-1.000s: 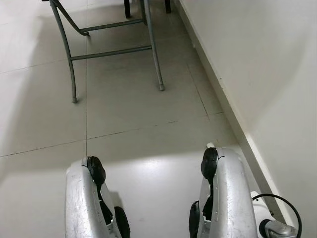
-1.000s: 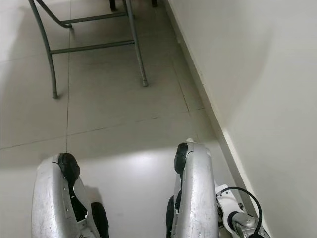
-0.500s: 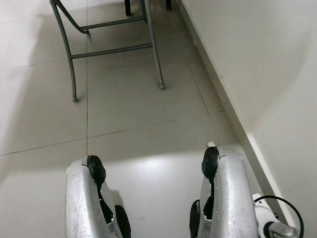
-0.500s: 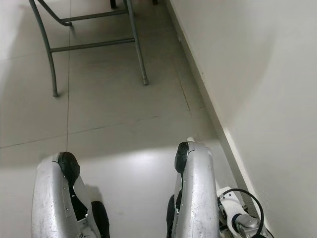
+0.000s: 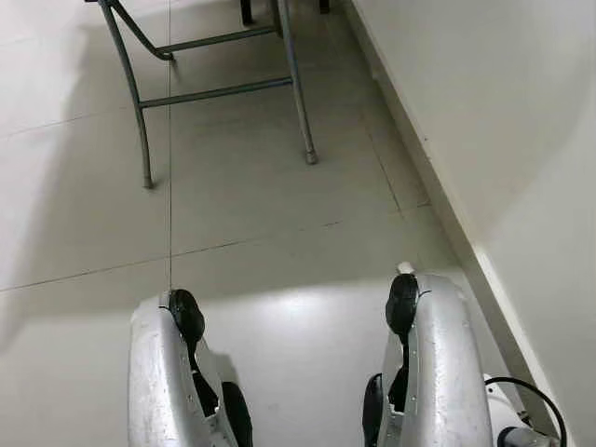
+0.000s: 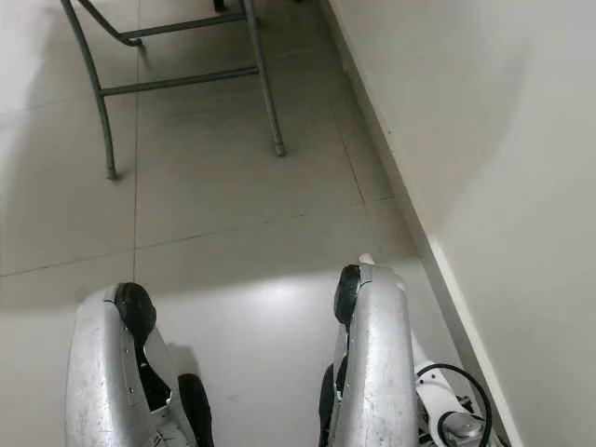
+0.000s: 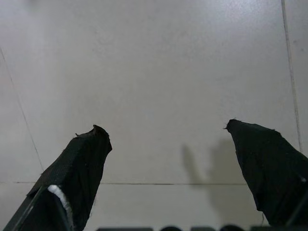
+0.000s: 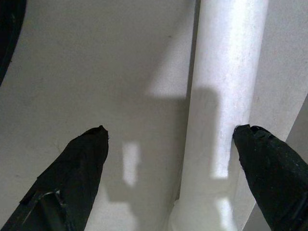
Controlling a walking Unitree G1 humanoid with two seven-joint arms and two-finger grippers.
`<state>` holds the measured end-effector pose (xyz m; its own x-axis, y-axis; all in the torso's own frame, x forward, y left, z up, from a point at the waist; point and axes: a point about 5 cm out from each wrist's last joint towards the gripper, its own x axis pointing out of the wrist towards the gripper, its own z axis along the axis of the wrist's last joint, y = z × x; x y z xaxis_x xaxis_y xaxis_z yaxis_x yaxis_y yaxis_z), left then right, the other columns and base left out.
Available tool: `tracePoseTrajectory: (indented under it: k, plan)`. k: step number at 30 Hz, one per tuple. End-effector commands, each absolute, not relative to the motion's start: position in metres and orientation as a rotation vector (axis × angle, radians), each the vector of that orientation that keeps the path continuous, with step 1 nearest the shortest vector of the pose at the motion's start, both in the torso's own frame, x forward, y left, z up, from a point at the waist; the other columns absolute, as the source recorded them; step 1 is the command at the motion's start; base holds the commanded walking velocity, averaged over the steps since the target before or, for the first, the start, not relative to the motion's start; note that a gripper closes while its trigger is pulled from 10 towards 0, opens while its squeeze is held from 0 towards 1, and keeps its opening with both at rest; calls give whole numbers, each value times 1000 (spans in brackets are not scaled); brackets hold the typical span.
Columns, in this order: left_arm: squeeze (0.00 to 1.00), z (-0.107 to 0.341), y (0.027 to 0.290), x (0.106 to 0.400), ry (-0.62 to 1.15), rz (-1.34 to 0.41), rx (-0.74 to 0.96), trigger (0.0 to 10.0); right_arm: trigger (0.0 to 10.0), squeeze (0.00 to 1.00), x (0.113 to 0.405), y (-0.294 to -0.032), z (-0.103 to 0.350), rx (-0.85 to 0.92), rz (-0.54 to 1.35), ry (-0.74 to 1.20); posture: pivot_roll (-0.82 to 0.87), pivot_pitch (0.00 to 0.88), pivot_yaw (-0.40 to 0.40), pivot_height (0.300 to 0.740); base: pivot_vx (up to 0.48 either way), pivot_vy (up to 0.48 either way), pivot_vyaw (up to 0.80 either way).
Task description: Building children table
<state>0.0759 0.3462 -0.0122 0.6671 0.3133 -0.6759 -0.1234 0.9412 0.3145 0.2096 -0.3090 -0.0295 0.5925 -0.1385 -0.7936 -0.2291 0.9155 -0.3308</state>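
So the robot is looking down at a pale tiled floor [image 5: 270, 196] with both silver arms hanging low at the bottom of the head views — left arm [image 5: 163, 372] on one side, right arm [image 5: 433, 363] on the other, close to the white wall [image 5: 503, 121] that runs along the robot's right. A skirting board [image 5: 438, 177] follows the foot of that wall.

Up ahead, well apart from the arms, is a grey metal frame [image 5: 219, 91] — thin tube legs with crossbars, two feet planted on the tiles. I honestly can't tell whether that's part of the children's table or just some other piece of furniture, since its top is cut off by the edge of the view.

The left gripper [image 7: 166, 139] points down at bare tile, its fingers [image 7: 79, 163] spread wide apart with nothing between them. The right gripper [image 8: 168, 139] is also spread wide and holding nothing. Past the right gripper is a white tube [image 8: 226, 86] running along, with patches of light on the floor beside it; one fingertip sits just at its edge in the picture, though I can't tell if it touches

A black cable [image 5: 531, 400] loops near the right arm's lower end
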Motion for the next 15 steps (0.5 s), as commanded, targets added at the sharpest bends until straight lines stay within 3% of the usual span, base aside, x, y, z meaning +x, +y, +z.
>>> tracePoseTrajectory:
  k: [1, 15]
  plan:
    - [0, -14, 353, 55, 872, 264, 251, 10000, 10000, 0, 192, -306, -43, -413, 62, 1010, 241, 417, 133, 300, 0, 0, 0]
    - [0, -1, 365, 52, 873, 249, 283, 10000, 10000, 0, 183, -303, -49, -437, 27, 1048, 295, 426, 171, 300, 0, 0, 0]
